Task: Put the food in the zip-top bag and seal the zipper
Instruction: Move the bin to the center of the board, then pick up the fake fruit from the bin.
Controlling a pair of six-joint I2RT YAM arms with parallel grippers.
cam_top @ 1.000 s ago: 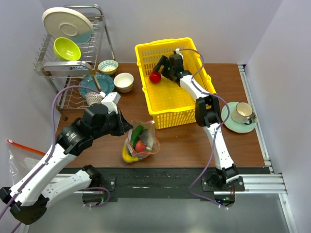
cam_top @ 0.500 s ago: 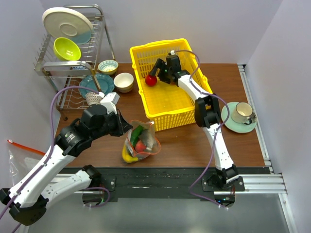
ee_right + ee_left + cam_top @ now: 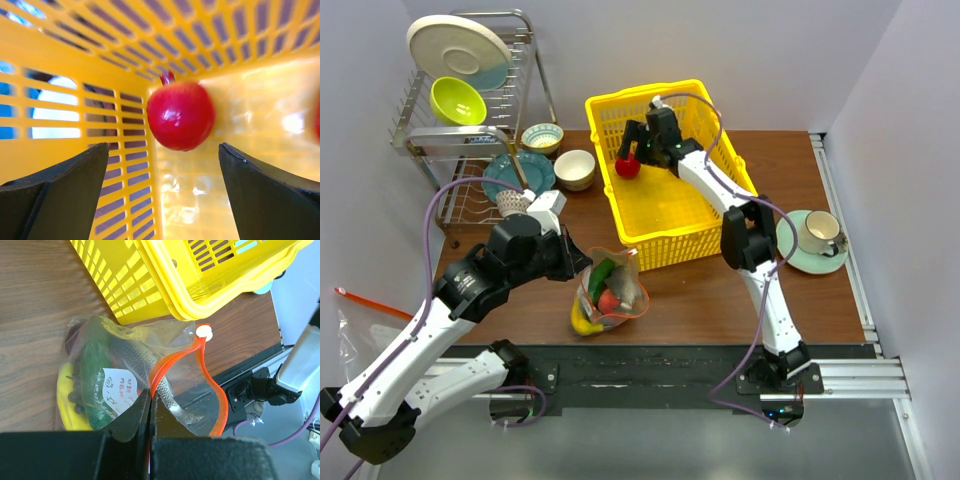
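So in the top view the zip-top bag (image 3: 611, 296) is lying on the table (image 3: 520, 300) near the front edge, at roughly 7 o'clock from the yellow basket (image 3: 666, 243) and just off its front wall. It's already got food in it. From the left wrist cam I can make out a green cucumber (image 3: 92, 371), a yellow banana (image 3: 63, 392), some dark grapes (image 3: 75, 396) and a grey-beige piece (image 3: 134, 356).

There's a white sticker (image 3: 119, 386) inside the plastic with blue print on it, maybe a little logo plus a few characters. It's too small and crinkled for me to read.

The left gripper (image 3: 150, 399) is clamped tight on the bag's edge, right where the zipper (image 3: 216, 390) comes down. The red-orange strip splits into a loop, so the mouth is gaping. Its white end piece (image 3: 204, 331) sits at the loop's 12 o'clock, almost under the basket rim.

The red apple (image 3: 180, 116) is in the basket's 10 o'clock corner, against the mesh wall. The right gripper (image 3: 164, 152) has its jaws spread wide on either side of it, and neither finger is touching it.
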